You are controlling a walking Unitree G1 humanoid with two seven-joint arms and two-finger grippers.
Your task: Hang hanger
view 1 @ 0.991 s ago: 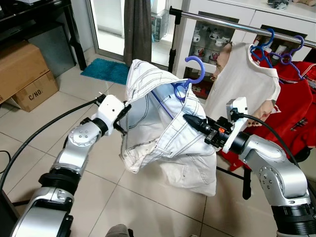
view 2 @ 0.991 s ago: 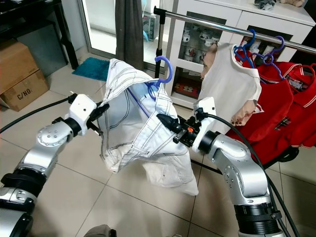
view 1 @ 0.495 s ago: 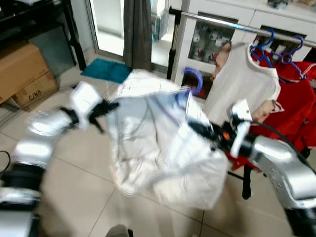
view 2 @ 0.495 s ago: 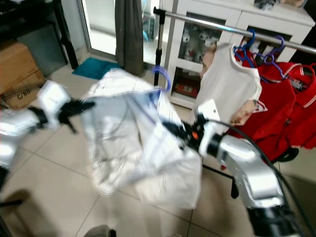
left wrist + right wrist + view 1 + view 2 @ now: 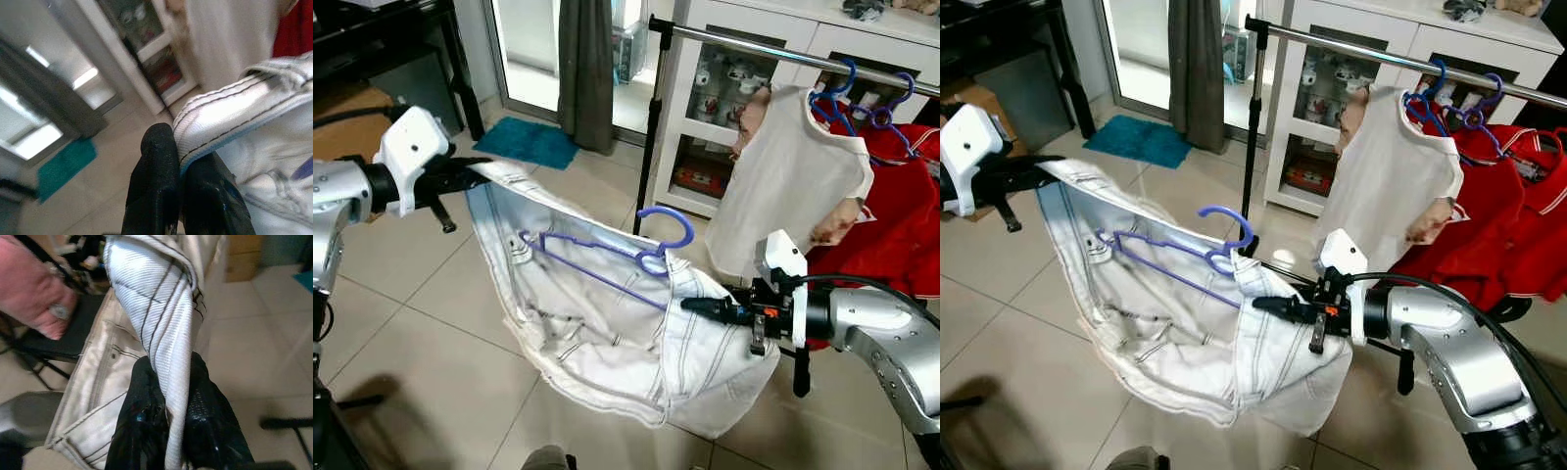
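A white garment [image 5: 607,333] with dark stitching is stretched wide between my two grippers, sagging toward the floor. A purple hanger [image 5: 607,259] lies inside it, hook [image 5: 668,227] sticking up near the middle. My left gripper [image 5: 478,164] is shut on the garment's upper left edge. My right gripper [image 5: 690,305] is shut on its right edge, low and in front of the rack. In the wrist views, black fingers [image 5: 156,186] pinch the hem, and fingers [image 5: 146,426] clamp a rolled fold. The metal clothes rail [image 5: 754,47] runs above at the back right.
A white shirt [image 5: 793,176] and red garments [image 5: 901,206] hang on blue hangers on the rail. The rack's upright pole [image 5: 651,127] stands behind the garment. A white cabinet [image 5: 724,88], dark curtain [image 5: 585,69], teal mat [image 5: 524,142] and cardboard box [image 5: 979,98] are behind.
My left gripper swung far out to the left and my right gripper dropped lower, spreading the bunched garment open. The hanger now lies flatter and lower inside it.
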